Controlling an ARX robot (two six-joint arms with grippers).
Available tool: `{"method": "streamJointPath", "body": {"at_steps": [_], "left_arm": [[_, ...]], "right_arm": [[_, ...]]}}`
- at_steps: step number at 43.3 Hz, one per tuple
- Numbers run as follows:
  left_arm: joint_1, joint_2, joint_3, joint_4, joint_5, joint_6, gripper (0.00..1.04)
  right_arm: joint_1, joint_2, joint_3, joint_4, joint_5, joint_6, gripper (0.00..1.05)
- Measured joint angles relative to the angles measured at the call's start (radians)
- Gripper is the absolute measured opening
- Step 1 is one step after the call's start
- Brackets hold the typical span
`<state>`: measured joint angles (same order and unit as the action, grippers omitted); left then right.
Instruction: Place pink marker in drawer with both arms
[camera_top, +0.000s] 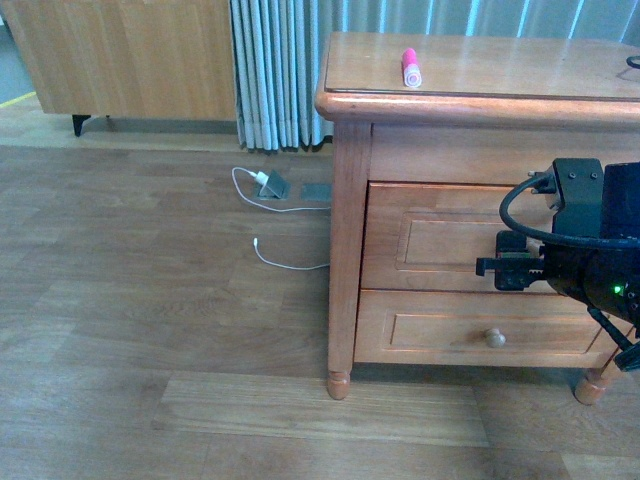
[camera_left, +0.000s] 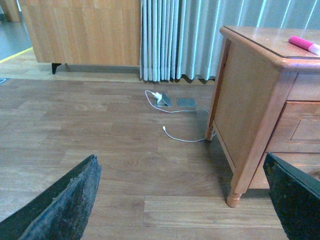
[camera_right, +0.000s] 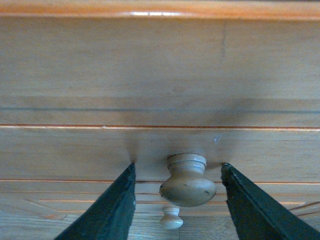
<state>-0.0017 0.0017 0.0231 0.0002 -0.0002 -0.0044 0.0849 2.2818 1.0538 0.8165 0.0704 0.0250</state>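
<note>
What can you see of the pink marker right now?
The pink marker is a short, thick, bright pink cylinder with a paler whitish end, plastic by the look. It lies on its side on the glossy wooden cabinet top, pale end toward the front edge. It touches only the wood, and nothing holds it.

**Around the Cabinet: Curtain, Cable and Floor**

A grey-blue pleated curtain (camera_top: 280, 70) is hanging behind the honey-brown cabinet (camera_top: 347, 250), reaching down to the wooden plank floor (camera_top: 150, 330). A white cable (camera_top: 256, 242) is trailing across the floor near a small white-and-grey adaptor (camera_top: 270, 183) and a grey floor plate (camera_top: 316, 190). A pale wooden sideboard (camera_top: 130, 55) is standing by the far wall. The lower drawer (camera_top: 440, 330) is sitting shut, showing its round pale knob (camera_top: 495, 338).
</note>
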Motion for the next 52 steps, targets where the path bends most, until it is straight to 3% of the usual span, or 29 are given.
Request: {"method": "streamJointPath", "body": {"at_steps": [5,8,52], "left_arm": [[0.000,0.000,0.000,0.000,0.000,0.000,0.99],[0.000,0.000,0.000,0.000,0.000,0.000,0.99],[0.000,0.000,0.000,0.000,0.000,0.000,0.99]], "right_arm": [[0.000,0.000,0.000,0.001,0.005,0.000,0.29],[0.000,0.000,-0.002,0.004,0.009,0.002,0.23],[0.006,-0.046,-0.135,0.103,0.000,0.027,0.23]]}}
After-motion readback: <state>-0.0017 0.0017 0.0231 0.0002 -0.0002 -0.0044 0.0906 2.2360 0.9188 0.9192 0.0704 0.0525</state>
